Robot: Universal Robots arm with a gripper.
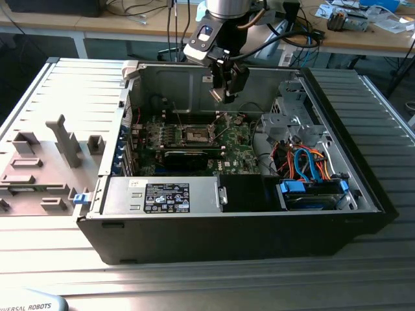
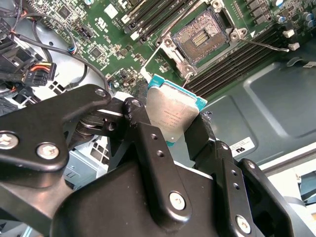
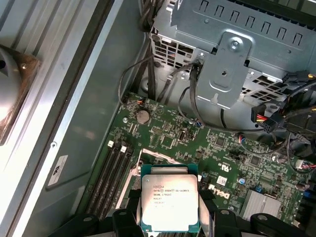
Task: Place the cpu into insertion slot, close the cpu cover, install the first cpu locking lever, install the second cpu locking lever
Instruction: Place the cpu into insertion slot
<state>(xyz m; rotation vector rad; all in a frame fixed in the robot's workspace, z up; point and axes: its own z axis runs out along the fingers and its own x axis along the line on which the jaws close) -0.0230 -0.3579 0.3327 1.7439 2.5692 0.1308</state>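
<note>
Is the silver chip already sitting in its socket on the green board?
No, the gripper holds the cpu clear of the board, and the socket lies bare.

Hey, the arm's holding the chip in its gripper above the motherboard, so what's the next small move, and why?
Probably slide the chip sideways until it sits over the open socket, without lowering yet. The gripper grips the chip above the board, and in the exterior view the socket lies toward that view's left of it.
</note>
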